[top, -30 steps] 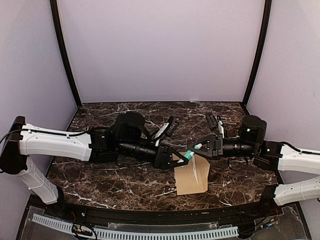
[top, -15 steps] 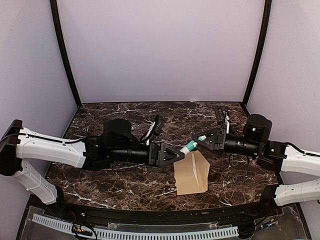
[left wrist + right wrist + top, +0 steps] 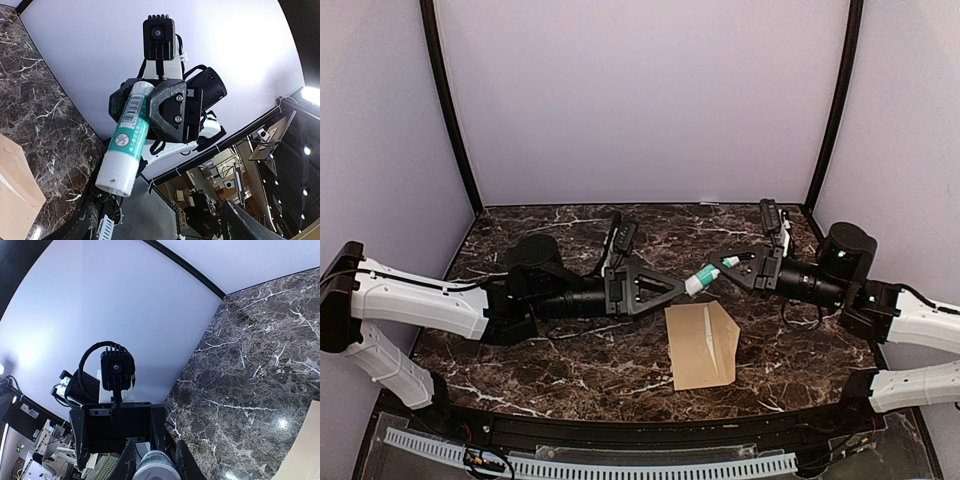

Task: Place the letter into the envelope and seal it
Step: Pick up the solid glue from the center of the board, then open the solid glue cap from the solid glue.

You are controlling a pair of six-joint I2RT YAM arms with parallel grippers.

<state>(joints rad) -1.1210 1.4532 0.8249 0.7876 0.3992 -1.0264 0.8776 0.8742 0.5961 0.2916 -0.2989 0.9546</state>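
Envelope of flat tan kraft paper (image 3: 700, 350) lies on the dark marbled surface (image 3: 550, 350), with both arms held just behind it. We see no white creased letter lying apart from the envelope, so we take it to be inside.

The right gripper (image 3: 740, 266), behind the envelope and to its right, is clamped on a white-and-green glue stick (image 3: 703, 280). The stick's free end points toward the left gripper (image 3: 672, 290), which is behind the envelope's left edge. That gripper's fingers are apart.

We judge the step in hand to be taking the cap off the glue stick, between the two grippers. To glue the flap well after that, we should first pin the envelope's body with the left gripper. Then we bring the stick's tip down onto the flap's edge at a shallow angle and press lightly, so the thin paper neither slides nor wrinkles.
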